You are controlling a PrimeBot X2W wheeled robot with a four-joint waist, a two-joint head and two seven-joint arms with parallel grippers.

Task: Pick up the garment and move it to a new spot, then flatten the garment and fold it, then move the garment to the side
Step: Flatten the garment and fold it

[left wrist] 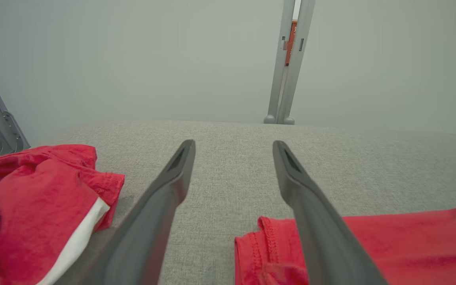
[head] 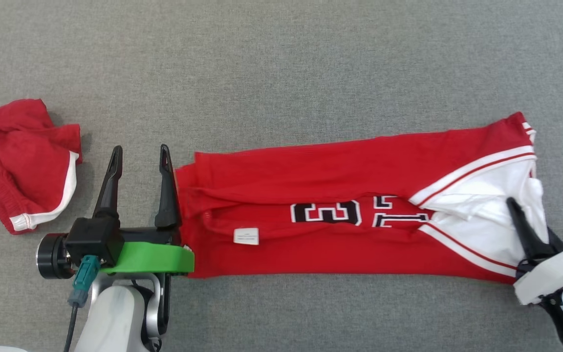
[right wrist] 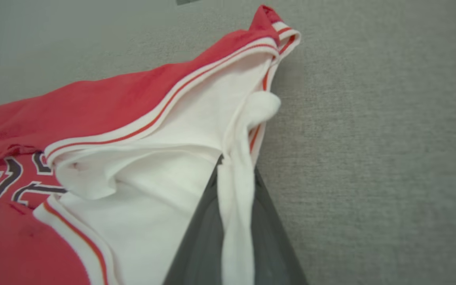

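The garment [head: 340,215] lies on the grey table [head: 281,63] as one long band, from the middle-left to the far right of the head view. It is red, with dark digits edged in white near its middle and a small white tag [head: 246,236] on its left half. Its right end is white, with red and white stripes along the border.

The right gripper [head: 513,203] is at this white end. In the right wrist view the right gripper [right wrist: 236,166] has its two fingers pressed together, with a strip of the white edge of the garment [right wrist: 93,111] pinched between them.

The left gripper [head: 140,148] stands just beside the left end of the band. Its jaws are wide apart and hold nothing. In the left wrist view the left gripper [left wrist: 234,144] shows bare table between its fingers, and one finger crosses over the hemmed corner of the garment [left wrist: 410,245]; I cannot tell if it touches the cloth.

A red heap [head: 22,161] with a white stripe lies crumpled at the far left, apart from the band.
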